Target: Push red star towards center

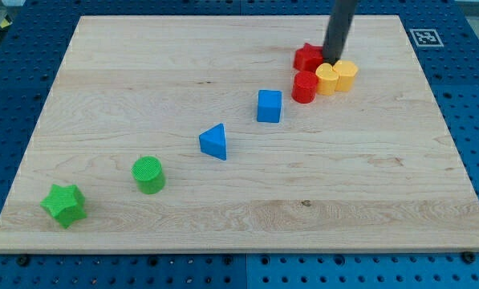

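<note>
My tip (333, 62), a bare dark rod holding nothing, touches the right edge of the red star-shaped block (308, 57) near the wooden board's (367, 185) top; I should push down-left, skirting the red cylinder (304, 87).

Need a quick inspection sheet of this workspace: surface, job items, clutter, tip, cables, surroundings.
Surface: pale wooden board, flat, no spills.
Job's things: red star near the view's top right, well off the centre, touching the cluster below it.
Clutter: red cylinder, two yellow blocks packed beside the star; blue cube, blue triangle, green cylinder, green star in a diagonal toward the view's bottom left.
Grippers: none; my tip sits at the red star's right edge, above the yellow blocks.
Cables: nothing seen.
Surroundings: blue perforated table; a printed marker at the top right.
</note>
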